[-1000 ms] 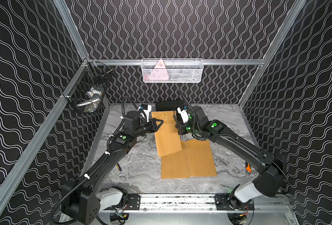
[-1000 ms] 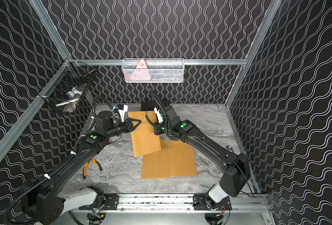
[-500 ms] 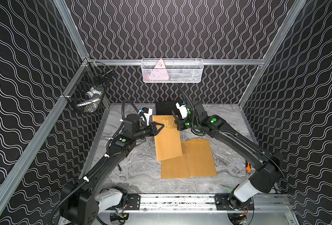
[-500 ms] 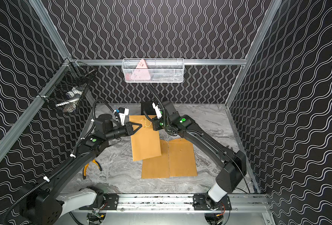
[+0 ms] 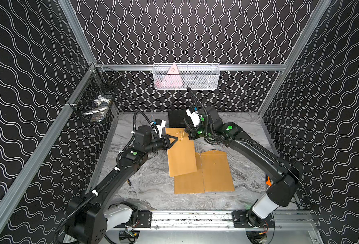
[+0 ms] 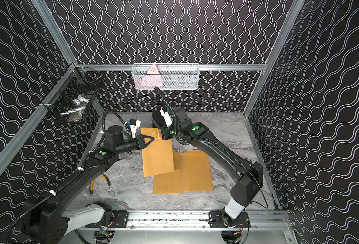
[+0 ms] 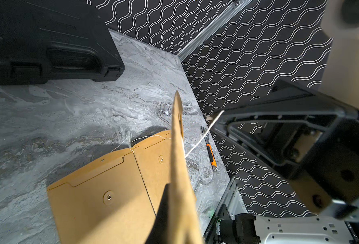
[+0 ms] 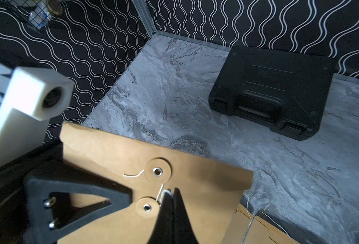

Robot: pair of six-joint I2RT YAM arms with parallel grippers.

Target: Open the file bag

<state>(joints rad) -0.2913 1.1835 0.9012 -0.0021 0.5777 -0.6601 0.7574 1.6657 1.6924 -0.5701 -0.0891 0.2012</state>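
Note:
The file bag (image 5: 181,155) is a brown kraft envelope held tilted above the table, its upper end raised. My left gripper (image 5: 176,139) is shut on the bag's upper left edge; in the left wrist view the bag (image 7: 179,169) runs edge-on out from the jaws. My right gripper (image 8: 171,193) is shut on the bag's thin white string (image 8: 160,193), several centimetres out from the bag and its two round fastener discs (image 8: 147,208). The string (image 7: 201,139) runs taut from the bag to that gripper. In both top views the right fingertips are hidden under the wrist.
Two more brown envelopes (image 5: 216,171) (image 5: 188,182) lie flat under the bag's lower end. A black case (image 5: 175,120) sits at the back. Pliers (image 6: 94,183) lie front left, an orange-handled tool (image 5: 268,181) far right. Two wire baskets (image 5: 186,77) (image 5: 96,103) hang on the walls.
Both grippers have kept their hold. The bag has shifted slightly toward the front, and the right wrist has risen and drawn back with the string.

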